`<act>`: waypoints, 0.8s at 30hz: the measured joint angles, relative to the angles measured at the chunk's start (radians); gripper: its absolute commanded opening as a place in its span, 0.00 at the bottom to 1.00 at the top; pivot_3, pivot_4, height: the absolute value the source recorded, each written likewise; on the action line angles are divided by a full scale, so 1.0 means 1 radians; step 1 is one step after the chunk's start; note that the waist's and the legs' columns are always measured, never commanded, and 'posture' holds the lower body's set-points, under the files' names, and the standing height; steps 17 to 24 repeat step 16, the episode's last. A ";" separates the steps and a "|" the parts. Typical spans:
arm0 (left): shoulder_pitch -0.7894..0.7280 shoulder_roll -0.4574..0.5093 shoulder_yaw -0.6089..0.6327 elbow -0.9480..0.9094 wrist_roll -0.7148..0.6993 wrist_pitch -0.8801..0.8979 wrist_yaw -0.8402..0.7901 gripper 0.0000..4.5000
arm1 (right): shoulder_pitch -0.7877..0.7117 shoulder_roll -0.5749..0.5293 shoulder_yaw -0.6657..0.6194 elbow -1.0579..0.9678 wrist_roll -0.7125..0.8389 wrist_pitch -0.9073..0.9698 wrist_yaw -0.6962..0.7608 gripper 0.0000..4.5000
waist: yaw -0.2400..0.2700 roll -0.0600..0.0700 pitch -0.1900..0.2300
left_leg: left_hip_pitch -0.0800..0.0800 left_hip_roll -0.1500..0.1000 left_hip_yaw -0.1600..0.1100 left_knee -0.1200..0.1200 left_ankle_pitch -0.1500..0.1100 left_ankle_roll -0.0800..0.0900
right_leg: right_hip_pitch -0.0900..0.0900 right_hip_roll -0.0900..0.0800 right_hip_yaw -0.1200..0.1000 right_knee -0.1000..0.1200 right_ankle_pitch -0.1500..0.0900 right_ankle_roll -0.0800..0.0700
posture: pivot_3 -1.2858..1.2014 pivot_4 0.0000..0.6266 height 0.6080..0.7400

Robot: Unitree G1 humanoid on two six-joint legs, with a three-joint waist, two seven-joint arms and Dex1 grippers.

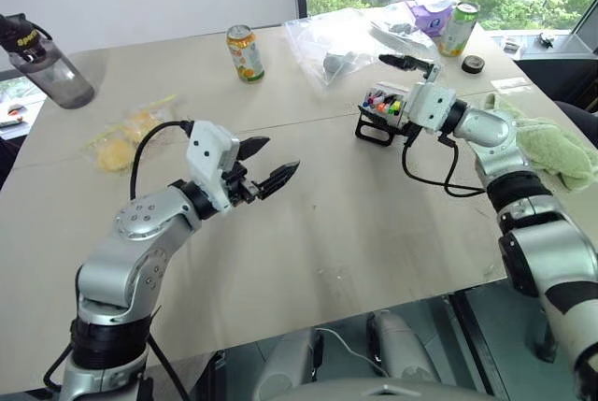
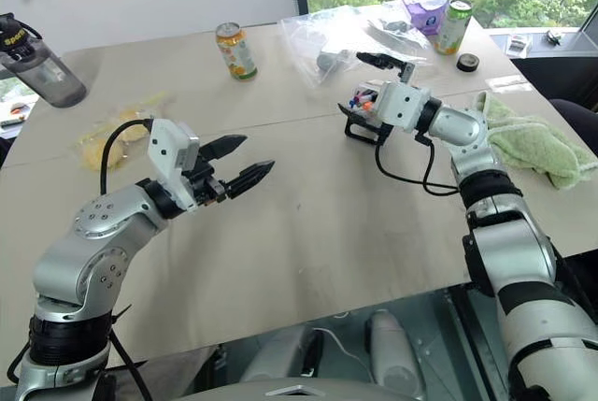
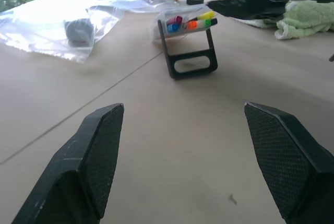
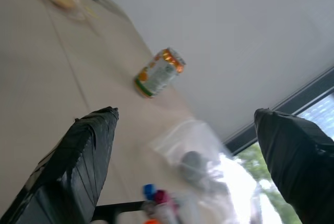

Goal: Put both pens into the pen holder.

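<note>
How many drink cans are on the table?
2. An orange can stands at the far middle of the table; a green can stands at the far right by the window. Others may be hidden.

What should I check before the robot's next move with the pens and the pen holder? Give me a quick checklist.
1. Pink-capped pen and blue-capped pen in the pen holder: ok, both caps show in its tray.
2. Pen holder upright on the table: ok.
3. Right gripper empty: ok, fingers spread, nothing between them.
4. Right gripper clear of the holder: cannot tell, it hangs close over it.
5. Left gripper empty: ok, open over bare table.
6. Any pen lying loose on the table: ok, none seen.
</note>
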 measured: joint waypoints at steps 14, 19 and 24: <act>0.374 -0.104 -0.029 0.083 0.195 -0.235 0.058 0.85 | 0.761 -0.154 -0.133 -0.746 0.258 0.662 0.006 0.99 | 0.029 0.005 -0.001 | 0.007 0.000 0.002 -0.001 0.000 0.000 | 0.007 -0.001 0.000 0.000 0.000 0.000 | 0.52 0.24 0.99; 0.368 -0.112 -0.035 0.086 0.200 -0.267 0.051 0.85 | 0.806 -0.161 -0.162 -0.798 0.259 0.665 -0.001 0.99 | 0.032 0.005 -0.001 | 0.008 0.000 0.001 -0.001 -0.001 0.001 | 0.009 -0.001 -0.001 -0.001 0.000 0.000 | 0.52 0.24 0.99; 0.368 -0.112 -0.035 0.086 0.200 -0.267 0.051 0.85 | 0.806 -0.161 -0.162 -0.798 0.259 0.665 -0.001 0.99 | 0.032 0.005 -0.001 | 0.008 0.000 0.001 -0.001 -0.001 0.001 | 0.009 -0.001 -0.001 -0.001 0.000 0.000 | 0.52 0.24 0.99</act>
